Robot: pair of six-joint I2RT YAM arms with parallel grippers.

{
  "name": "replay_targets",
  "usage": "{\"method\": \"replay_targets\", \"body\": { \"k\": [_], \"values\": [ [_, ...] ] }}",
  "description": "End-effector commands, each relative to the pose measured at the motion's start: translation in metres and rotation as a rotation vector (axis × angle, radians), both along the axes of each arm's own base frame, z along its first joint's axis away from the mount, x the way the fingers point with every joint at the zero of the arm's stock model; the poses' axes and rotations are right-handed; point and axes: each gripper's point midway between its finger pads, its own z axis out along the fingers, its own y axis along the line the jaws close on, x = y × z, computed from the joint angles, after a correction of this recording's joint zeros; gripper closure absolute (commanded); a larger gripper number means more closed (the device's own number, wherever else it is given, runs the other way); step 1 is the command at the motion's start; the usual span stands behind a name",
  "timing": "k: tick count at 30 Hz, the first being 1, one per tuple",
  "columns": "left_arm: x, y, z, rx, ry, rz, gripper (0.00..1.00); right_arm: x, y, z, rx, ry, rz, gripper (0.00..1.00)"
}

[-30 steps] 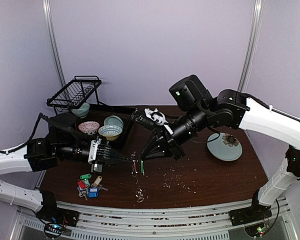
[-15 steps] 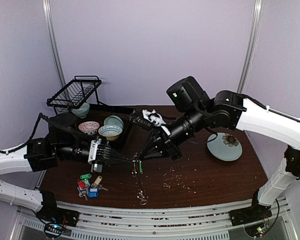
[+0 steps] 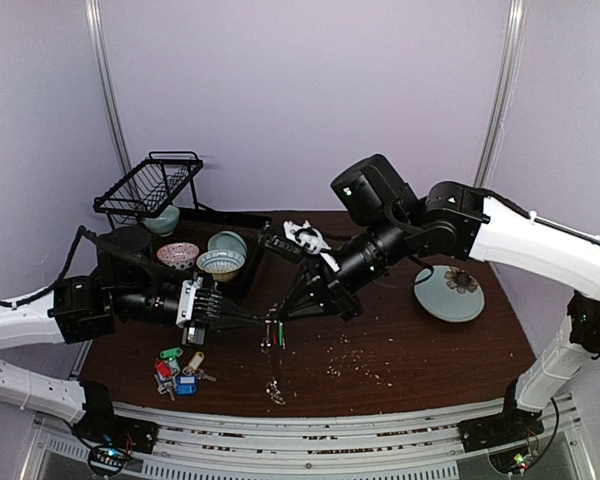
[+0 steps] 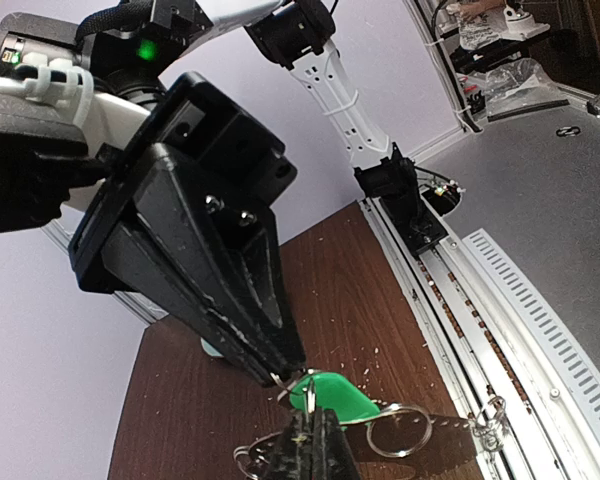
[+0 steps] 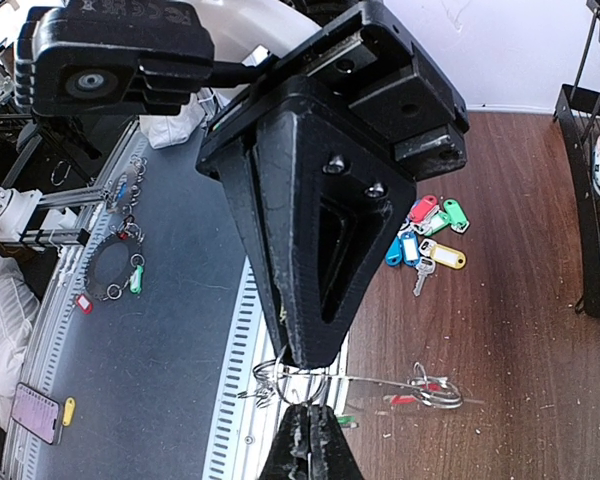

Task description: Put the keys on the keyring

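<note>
The keyring (image 3: pixel 269 340) hangs above the table between my two gripper tips, its lower end with wire rings dangling near the front edge. My left gripper (image 3: pixel 261 322) (image 4: pixel 312 442) is shut on a small wire ring, right beside a green-tagged key (image 4: pixel 336 398). My right gripper (image 3: pixel 276 318) (image 5: pixel 307 432) is shut on the same small ring from the opposite side, tip to tip. The keyring's flat band (image 4: pixel 440 435) stretches off to the right; in the right wrist view the keyring (image 5: pixel 435 392) shows edge-on. Several loose keys (image 3: pixel 178 370) (image 5: pixel 427 240) with coloured tags lie at the front left.
A black dish rack (image 3: pixel 150 185) and some bowls (image 3: pixel 220 262) stand at the back left. A pale green plate (image 3: pixel 449 292) lies at the right. Crumbs (image 3: pixel 350 355) dot the wood. The metal rail (image 3: pixel 310 425) runs along the front edge.
The right arm has shifted slightly to the left, closing in on the left gripper's tip. The keyring's dangling lower end has swung a little. Both grippers stay shut.
</note>
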Motion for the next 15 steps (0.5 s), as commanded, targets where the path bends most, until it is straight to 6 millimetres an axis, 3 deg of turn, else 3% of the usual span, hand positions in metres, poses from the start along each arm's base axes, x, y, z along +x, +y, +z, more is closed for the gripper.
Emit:
{"method": "replay_targets", "body": {
  "k": [1,15],
  "values": [
    [0.0044,-0.0013,0.0174,-0.062,-0.031,0.018,1.0,-0.0113,-0.0032,0.0081,0.023,0.017,0.043,1.0],
    [0.0073,-0.0018,0.0181,-0.062,-0.028,0.034,1.0,-0.0165,-0.0001,0.0013,0.009,0.055,0.073,1.0]
  ]
}}
